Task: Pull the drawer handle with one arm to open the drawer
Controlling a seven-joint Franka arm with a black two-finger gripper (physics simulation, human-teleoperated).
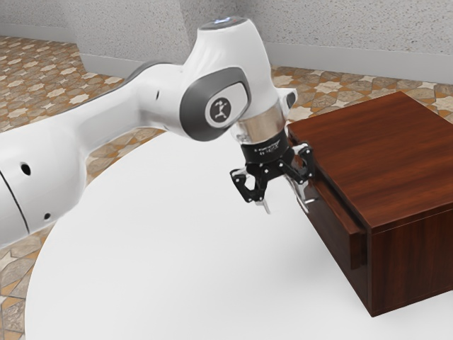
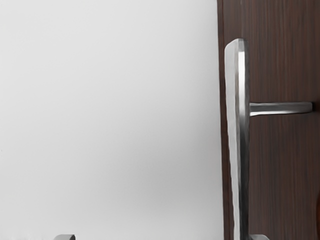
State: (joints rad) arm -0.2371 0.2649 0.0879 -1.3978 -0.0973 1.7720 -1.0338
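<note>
A dark wooden cabinet [image 1: 382,152] stands on the white round table [image 1: 163,269] at the exterior view's right. Its drawer front [image 1: 333,230] faces the arm and stands a little proud of the cabinet body. On that front is a slim silver handle [image 2: 237,140], a bar held off the wood by a short post [image 2: 280,107]. My black gripper [image 1: 284,200] hangs just in front of the drawer, open. The handle bar lies between the fingers, close to the one nearer the drawer front [image 2: 257,237]. The other fingertip [image 2: 65,236] stands well away over the table.
The white tabletop stretches wide on the arm's side of the cabinet. Patterned tile floor [image 1: 49,78] and a grey wall [image 1: 340,21] lie beyond the table. My white arm [image 1: 106,134] comes in from the exterior view's left.
</note>
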